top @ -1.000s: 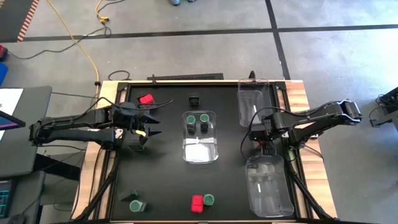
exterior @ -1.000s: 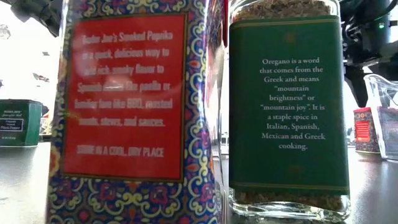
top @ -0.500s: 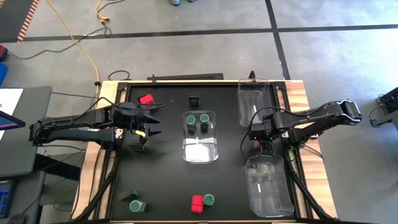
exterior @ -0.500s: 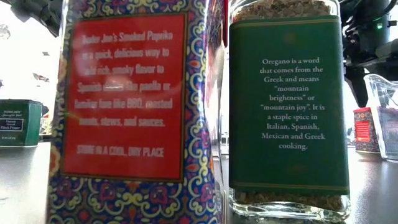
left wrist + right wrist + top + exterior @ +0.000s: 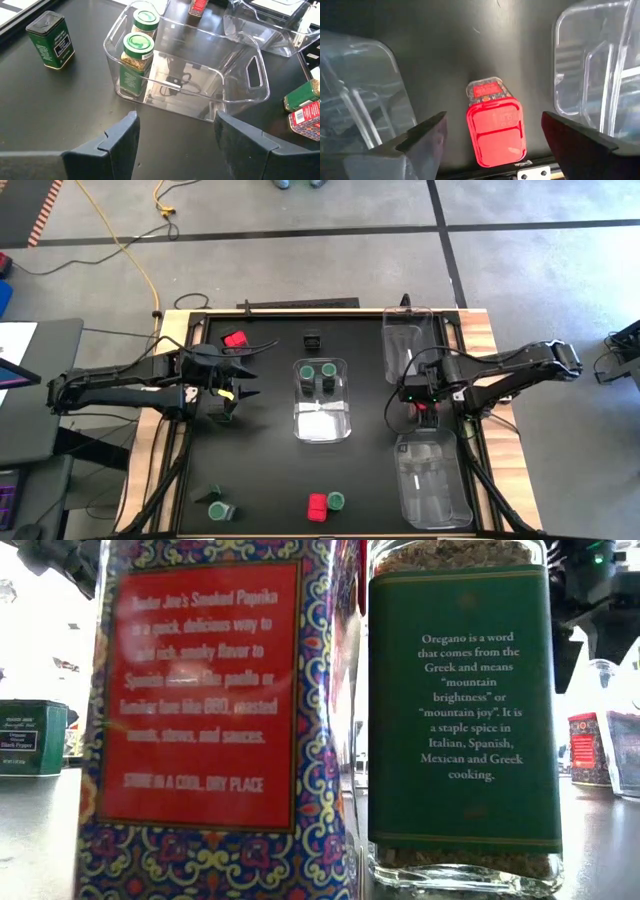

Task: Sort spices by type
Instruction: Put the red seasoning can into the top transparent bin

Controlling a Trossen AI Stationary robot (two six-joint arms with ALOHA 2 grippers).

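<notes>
The right gripper had its fingers wide apart over a little red spice box, which looked hard, light, and best pinched on its flat sides, while the left gripper waited half open

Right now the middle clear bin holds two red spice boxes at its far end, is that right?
Not quite. The middle bin holds two green-topped jars, not red boxes, at its far end. The high view and the left wrist view both show them.

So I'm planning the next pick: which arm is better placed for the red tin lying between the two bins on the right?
The right. Its gripper hovers open directly over the red tin; the left gripper is across the table.
</notes>
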